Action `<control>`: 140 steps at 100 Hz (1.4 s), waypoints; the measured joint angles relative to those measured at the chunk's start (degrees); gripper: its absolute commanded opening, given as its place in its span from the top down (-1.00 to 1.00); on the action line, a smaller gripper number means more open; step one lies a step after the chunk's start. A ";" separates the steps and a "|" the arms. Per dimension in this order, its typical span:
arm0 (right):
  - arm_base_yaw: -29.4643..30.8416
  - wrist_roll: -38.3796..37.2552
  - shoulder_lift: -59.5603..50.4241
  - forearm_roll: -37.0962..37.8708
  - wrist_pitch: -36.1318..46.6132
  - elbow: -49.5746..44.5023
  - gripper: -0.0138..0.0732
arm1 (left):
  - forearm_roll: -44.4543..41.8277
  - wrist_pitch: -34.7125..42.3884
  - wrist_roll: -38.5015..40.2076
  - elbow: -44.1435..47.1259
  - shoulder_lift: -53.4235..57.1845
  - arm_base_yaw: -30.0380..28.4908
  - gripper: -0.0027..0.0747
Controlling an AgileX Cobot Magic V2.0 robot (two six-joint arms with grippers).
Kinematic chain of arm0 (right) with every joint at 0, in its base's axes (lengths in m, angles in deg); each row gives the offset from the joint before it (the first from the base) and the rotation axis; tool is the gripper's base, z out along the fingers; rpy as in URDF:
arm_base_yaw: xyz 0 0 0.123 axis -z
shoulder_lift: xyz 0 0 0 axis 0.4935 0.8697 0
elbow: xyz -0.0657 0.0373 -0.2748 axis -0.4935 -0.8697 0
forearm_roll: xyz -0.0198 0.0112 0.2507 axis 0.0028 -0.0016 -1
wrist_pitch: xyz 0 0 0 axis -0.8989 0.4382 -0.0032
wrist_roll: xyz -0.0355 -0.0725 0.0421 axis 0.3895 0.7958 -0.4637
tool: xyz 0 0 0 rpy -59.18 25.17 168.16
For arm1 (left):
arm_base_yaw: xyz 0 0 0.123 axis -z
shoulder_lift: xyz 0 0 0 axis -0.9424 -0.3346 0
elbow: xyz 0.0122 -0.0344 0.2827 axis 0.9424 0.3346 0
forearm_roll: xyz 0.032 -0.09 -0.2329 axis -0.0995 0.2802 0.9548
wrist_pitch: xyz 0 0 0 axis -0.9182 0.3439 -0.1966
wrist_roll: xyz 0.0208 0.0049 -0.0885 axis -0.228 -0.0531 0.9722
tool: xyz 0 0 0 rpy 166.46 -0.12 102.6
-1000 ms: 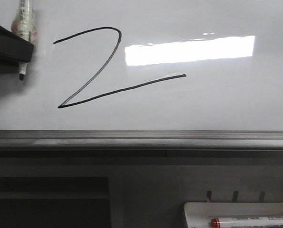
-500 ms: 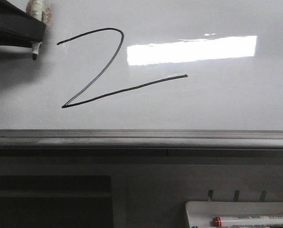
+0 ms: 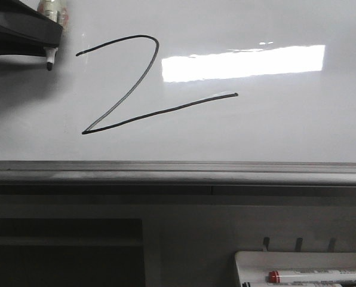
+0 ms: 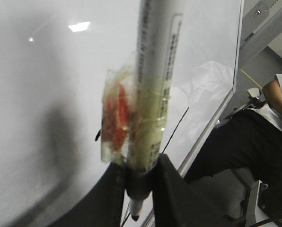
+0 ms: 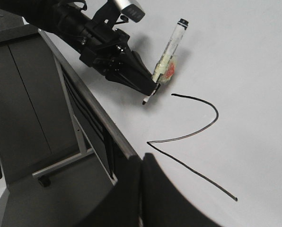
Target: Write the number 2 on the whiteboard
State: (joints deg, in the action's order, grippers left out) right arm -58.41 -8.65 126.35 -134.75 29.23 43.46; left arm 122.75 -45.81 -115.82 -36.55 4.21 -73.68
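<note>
Front: number 2 (image 3: 143, 85) drawn on whiteboard (image 3: 273, 128), left of the light glare; left gripper (image 3: 45, 43) at top left corner, jaws clamping black marker (image 3: 49, 60), tip just off the 2's start. Left wrist: marker barrel pinched tight. Right wrist: right gripper (image 5: 142, 163) jaws pressed together, empty.

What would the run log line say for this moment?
2: drawn on whiteboard | left pincer: shut on marker, tip off board | right pincer: shut, empty
</note>
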 measured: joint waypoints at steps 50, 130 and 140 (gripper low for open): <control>0.00 0.00 0.00 -2.16 0.00 0.00 0.85 | 0.56 1.69 3.07 0.00 0.00 0.28 0.29; 0.00 0.00 0.00 -2.55 2.82 0.00 0.85 | 2.25 11.01 3.66 0.00 -0.67 0.38 0.31; 0.00 0.00 0.00 -2.66 3.16 0.00 0.85 | 3.24 11.23 3.66 0.11 -0.87 0.38 0.31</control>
State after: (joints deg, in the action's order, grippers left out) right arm -58.41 -8.65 126.35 -137.41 32.38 43.46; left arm 125.99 -34.58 -112.16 -36.44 3.34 -73.30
